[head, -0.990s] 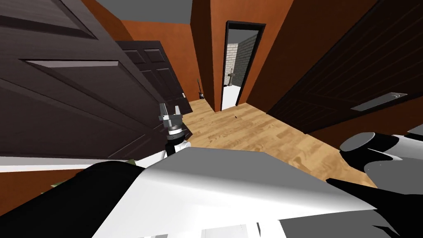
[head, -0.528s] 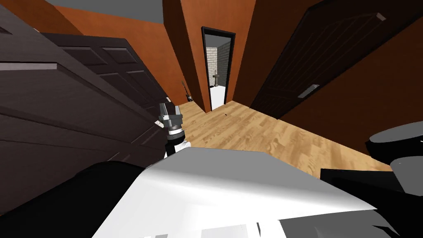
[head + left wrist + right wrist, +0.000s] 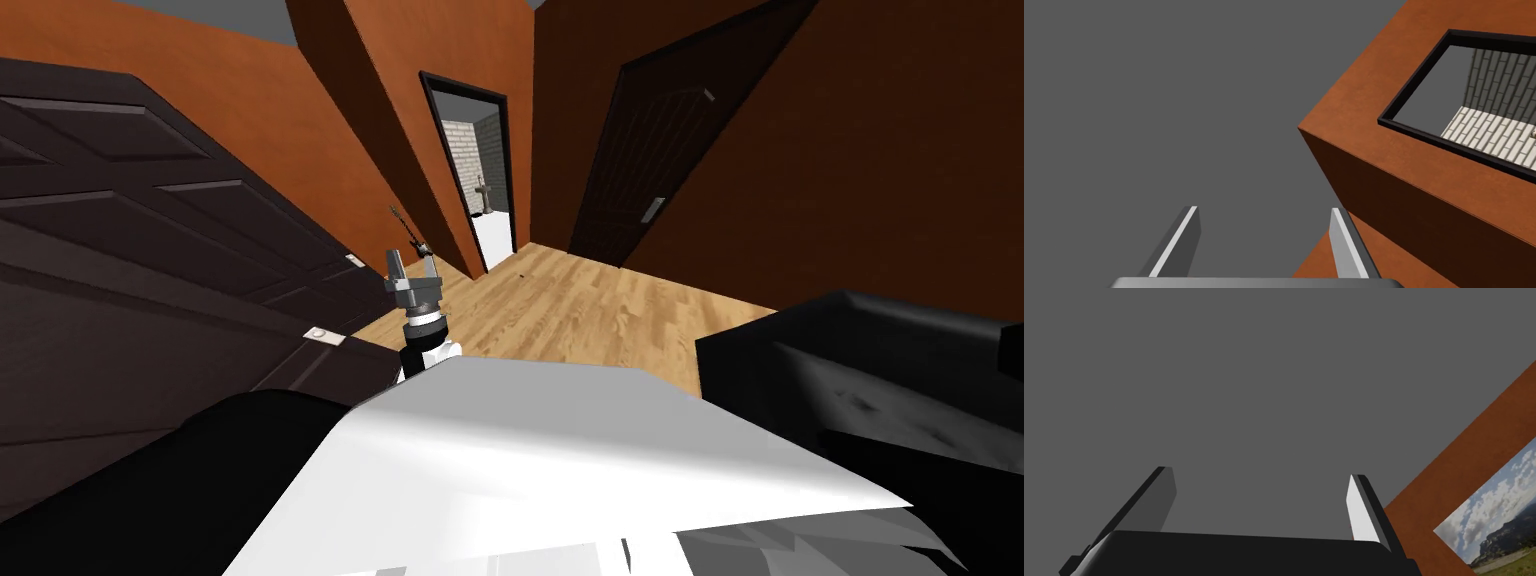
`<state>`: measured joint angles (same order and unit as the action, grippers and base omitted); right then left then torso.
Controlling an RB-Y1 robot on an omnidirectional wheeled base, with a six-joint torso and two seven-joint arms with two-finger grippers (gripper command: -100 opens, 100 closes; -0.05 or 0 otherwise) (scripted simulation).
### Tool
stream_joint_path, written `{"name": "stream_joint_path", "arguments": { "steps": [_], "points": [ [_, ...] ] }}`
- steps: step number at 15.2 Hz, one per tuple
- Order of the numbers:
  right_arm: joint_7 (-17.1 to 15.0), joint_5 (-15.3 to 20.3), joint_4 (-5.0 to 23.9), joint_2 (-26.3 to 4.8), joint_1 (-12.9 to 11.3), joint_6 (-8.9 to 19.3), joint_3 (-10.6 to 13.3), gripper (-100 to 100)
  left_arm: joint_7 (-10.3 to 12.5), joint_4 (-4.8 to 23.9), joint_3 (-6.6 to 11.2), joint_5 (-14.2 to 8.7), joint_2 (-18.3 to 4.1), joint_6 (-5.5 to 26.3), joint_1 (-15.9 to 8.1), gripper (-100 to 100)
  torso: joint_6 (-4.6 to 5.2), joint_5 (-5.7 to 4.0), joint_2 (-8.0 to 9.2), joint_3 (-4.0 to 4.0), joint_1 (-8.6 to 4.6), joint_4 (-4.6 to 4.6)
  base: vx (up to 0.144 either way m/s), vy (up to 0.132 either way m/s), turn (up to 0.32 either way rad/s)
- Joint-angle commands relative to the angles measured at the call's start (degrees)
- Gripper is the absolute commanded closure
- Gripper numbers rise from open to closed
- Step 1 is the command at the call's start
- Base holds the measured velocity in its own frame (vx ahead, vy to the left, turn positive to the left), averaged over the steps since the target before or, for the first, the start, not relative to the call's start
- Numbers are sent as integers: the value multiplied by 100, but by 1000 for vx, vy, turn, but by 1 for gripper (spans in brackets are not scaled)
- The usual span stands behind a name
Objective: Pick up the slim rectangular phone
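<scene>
My left gripper (image 3: 412,262) is raised in front of my chest, pointing toward the hallway's far end, with both fingers apart and nothing between them. In the left wrist view the left gripper (image 3: 1263,210) stands open against a grey ceiling and the corner of an orange wall. My right gripper (image 3: 1260,473) is open and empty too, its fingers a wide gap apart.
I stand in a hallway with orange walls and a wood floor (image 3: 580,310). Dark panelled doors (image 3: 150,250) run close along the left. An open doorway (image 3: 480,170) lies ahead, a shut dark door (image 3: 650,170) to its right. A bulky black shape (image 3: 870,360) sits low right.
I have turned to the right: the doorway and the doors have slid left in the head view, and the black shape has come in at the lower right. The left gripper holds its pose.
</scene>
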<state>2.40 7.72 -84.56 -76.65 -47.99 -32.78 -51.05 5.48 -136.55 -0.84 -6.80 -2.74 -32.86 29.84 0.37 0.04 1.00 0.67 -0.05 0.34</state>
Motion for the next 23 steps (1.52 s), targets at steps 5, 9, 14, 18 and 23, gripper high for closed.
{"name": "stream_joint_path", "arguments": {
  "steps": [5, 9, 14, 18, 23],
  "points": [
    [56, 66, 353, -421, -649, -60, -331, -100, 0, 0, 1, 0, 0, 0, 0, 0, 6, -1, 9, 6, -5, 4, -30, -40, -481],
    [75, 130, 654, -826, -1165, -81, -696, -100, 0, 0, 1, 0, -1, 0, 1, 0, 9, 0, 19, 13, -5, 9, -29, -46, -556],
    [94, 194, 952, -1223, -1676, -101, -1064, -100, 0, 0, 1, 0, -1, 0, 0, 0, 5, 4, 19, 13, 5, 7, -22, -48, -503],
    [112, 256, 1244, -1611, -2182, -121, -1433, -100, 0, 0, 1, 0, -1, 0, 0, 0, 7, 6, 24, 16, 7, 9, -16, -54, -527],
    [131, 317, 1531, -1989, -2680, -140, -1803, -100, 0, 0, 1, 0, -1, 0, 0, 0, 6, 8, 26, 17, 13, 10, -10, -43, -481]
  ]
}}
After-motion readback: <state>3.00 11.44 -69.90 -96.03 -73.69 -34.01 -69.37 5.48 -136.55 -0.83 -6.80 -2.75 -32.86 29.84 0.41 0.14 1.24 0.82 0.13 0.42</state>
